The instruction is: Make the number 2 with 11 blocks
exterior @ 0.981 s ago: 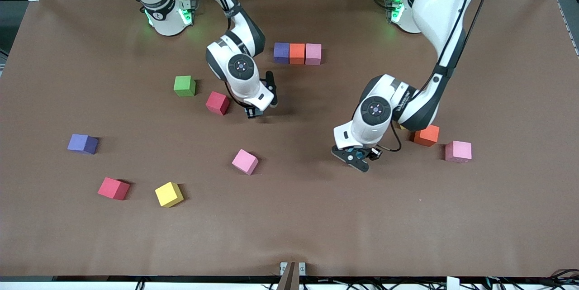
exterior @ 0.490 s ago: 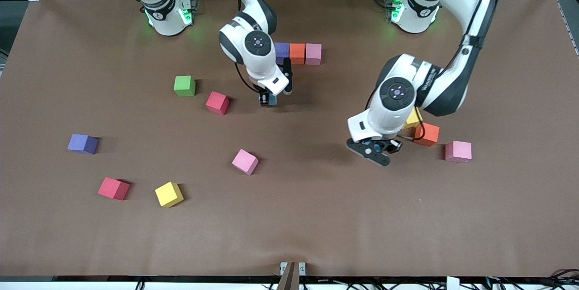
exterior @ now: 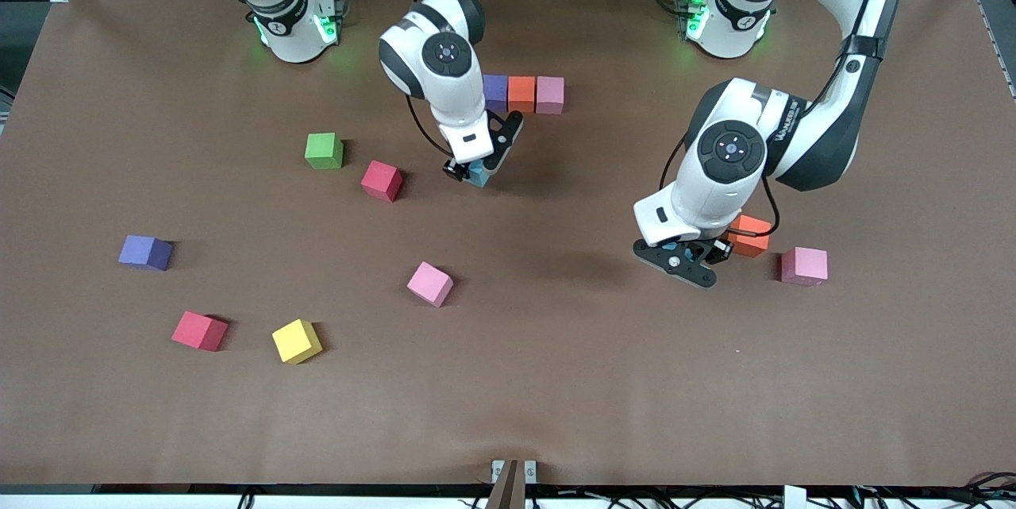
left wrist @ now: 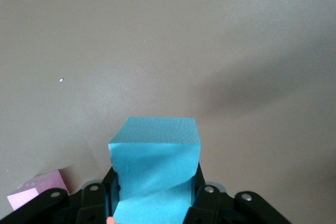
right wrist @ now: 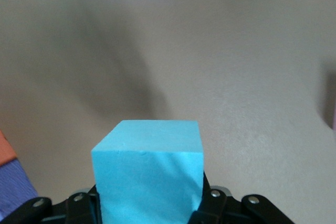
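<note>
Brown bench (exterior: 556, 382): both the left end effector (exterior: 681, 253) and right end effector (exterior: 475, 171) each grasp a light blue block; cluttered racks at twelve o'clock.

Thirteen cubes can be counted in total. Pink cubes (exterior: 550, 94) are counted at three. Purple cubes (exterior: 145, 252) are counted at two, and so are red cubes (exterior: 382, 180) and orange cubes (exterior: 521, 94). Light blue comes to two as well: one light blue cube (left wrist: 155, 156) is seen in the left wrist view, a second in the right wrist view. Just one yellow cube (exterior: 297, 341) and one green cube (exterior: 324, 150) are seen.
</note>
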